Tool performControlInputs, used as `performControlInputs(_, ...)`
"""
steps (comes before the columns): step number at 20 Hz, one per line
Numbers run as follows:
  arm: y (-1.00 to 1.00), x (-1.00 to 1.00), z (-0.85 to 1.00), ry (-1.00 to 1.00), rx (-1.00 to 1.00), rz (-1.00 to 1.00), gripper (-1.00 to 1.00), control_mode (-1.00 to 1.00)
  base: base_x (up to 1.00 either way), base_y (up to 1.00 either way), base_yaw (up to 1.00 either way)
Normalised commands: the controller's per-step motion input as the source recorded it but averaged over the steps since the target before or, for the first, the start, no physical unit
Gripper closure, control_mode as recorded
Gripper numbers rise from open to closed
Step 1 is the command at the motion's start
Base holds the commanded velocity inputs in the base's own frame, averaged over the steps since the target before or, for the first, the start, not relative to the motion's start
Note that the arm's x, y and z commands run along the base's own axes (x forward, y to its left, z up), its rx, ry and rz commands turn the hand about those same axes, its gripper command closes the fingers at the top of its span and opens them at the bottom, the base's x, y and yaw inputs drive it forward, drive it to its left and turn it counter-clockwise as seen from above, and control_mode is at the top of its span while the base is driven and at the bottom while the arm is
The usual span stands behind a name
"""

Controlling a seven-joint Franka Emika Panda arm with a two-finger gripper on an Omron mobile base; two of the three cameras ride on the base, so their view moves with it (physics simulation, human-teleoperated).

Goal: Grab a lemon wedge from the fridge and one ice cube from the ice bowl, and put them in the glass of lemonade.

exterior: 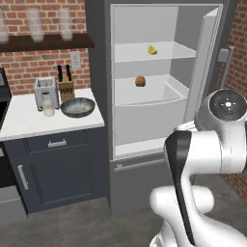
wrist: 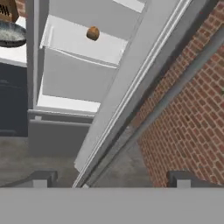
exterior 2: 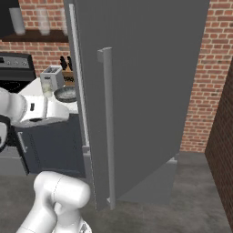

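Fridge (exterior: pixel 99 72): door swung open. Wedge (exterior: pixel 152 49): upper shelf, near the middle; brown lump (exterior: pixel 140 81) one shelf below. Gripper (wrist: pixel 111 179): fingers spread, empty, low near door edge. Step: reaching for wedge. Next: raise hand, enter upper shelf.

Glossy white arm (exterior: pixel 212 159) of rounded segments, dark bands at joints, a round grey cap, perhaps screwed.
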Motion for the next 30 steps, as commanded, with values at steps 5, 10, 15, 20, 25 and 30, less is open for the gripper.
performControlInputs(5,0.99,0.89,0.01,0.02,-0.44,-0.23,-1.0,-1.0,0.0,0.0,0.0)
performControlInputs(10,0.41,1.0,0.0,0.2,-0.48,-0.29,-1.0,-1.0,0.0,0.0,0.0)
performControlInputs(15,-0.07,1.0,-0.03,0.31,-0.35,-0.29,-1.0,-1.0,0.0,0.0,0.0)
performControlInputs(20,-0.17,0.9,-0.12,0.14,-0.13,-0.22,-1.0,-1.0,0.0,0.0,0.0)
performControlInputs(25,-0.32,0.47,-0.31,0.0,0.0,-0.13,-1.0,-1.0,0.0,0.0,0.0)
performControlInputs(30,-0.75,-0.1,-0.2,0.0,0.0,-0.14,-1.0,-1.0,0.0,0.0,0.0)
